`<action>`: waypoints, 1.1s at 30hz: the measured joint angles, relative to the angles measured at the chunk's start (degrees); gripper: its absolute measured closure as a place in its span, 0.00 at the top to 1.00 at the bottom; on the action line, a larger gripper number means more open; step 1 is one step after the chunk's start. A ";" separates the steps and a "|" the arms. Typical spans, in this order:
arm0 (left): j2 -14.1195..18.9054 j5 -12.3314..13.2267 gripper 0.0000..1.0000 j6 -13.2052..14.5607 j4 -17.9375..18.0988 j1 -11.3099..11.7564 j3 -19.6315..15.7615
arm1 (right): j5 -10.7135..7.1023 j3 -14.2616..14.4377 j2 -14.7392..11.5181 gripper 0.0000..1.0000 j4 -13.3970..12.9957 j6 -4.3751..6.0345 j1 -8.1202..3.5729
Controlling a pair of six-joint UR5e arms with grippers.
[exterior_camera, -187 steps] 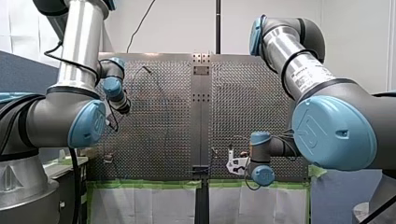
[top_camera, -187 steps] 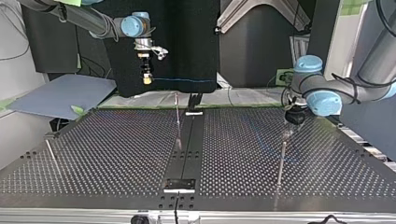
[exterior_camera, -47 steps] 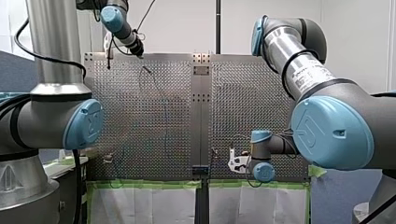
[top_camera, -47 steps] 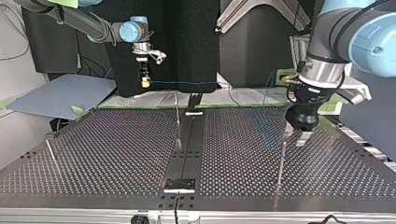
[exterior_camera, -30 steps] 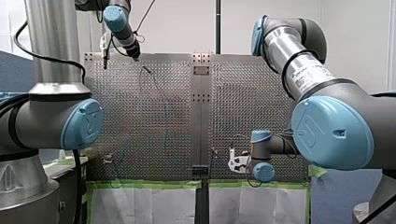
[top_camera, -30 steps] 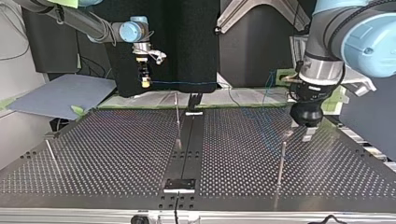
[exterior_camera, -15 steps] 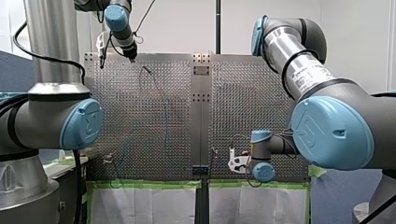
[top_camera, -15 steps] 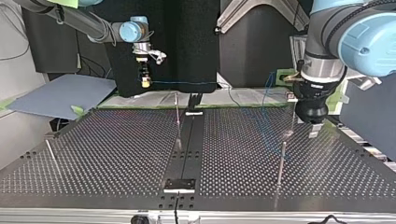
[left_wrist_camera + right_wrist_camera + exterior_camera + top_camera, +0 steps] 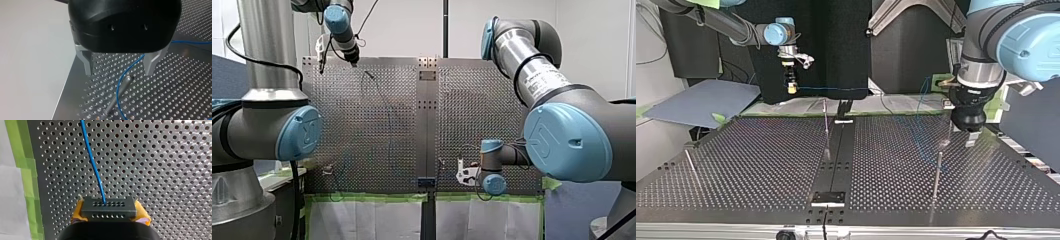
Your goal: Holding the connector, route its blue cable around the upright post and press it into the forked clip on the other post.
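Blue cable (image 9: 92, 162), thin and pliant, will likely sag and wander rather than hold a bend, so the firm hold belongs on the rigid black connector (image 9: 108, 210) (light, hard-edged), which my right gripper (image 9: 109, 214) clamps between yellow pads (image 9: 142, 215). My left gripper (image 9: 119, 72) hangs wide open and empty over the upright post (image 9: 117, 93) on the table (image 9: 180, 82), the cable curving just beside its tip.

My left gripper (image 9: 353, 60) is hanging over the perforated table (image 9: 472, 100). My right gripper (image 9: 468, 174) is hovering near the green tape (image 9: 372, 197). A thin blue cable (image 9: 388, 120) is running across the holes.
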 joint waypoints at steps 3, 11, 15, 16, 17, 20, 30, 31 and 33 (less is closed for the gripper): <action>0.01 0.02 1.00 0.02 0.04 -0.04 -0.17 | 0.00 0.00 0.00 0.00 0.04 0.00 0.00; 0.03 -0.80 1.00 1.94 1.48 -0.07 -0.26 | 0.00 0.00 0.01 0.00 0.08 0.00 -0.01; 0.03 -1.82 1.00 3.88 3.21 -0.22 -0.26 | 0.00 0.00 0.00 0.00 0.12 0.00 -0.01; 0.03 -1.75 1.00 4.30 3.62 -0.29 -0.26 | 0.00 0.00 -0.01 0.00 0.16 0.01 -0.01; 0.03 -1.58 1.00 4.72 4.05 -0.36 -0.26 | 0.00 0.00 0.00 0.00 0.20 0.01 -0.01; 0.02 -0.49 1.00 6.20 5.49 -0.67 -0.23 | 0.02 0.00 -0.01 0.00 0.39 0.02 0.02; -0.44 4.12 1.00 10.97 10.26 -2.66 -0.15 | 0.01 -0.02 -0.01 0.00 0.43 0.22 0.21; -0.74 4.55 1.00 11.41 10.70 -2.95 -0.13 | 0.01 -0.02 -0.01 0.00 0.43 0.23 0.20; -1.63 5.17 1.00 12.50 11.78 -3.70 -0.07 | 0.01 -0.02 -0.02 0.00 0.44 0.24 0.19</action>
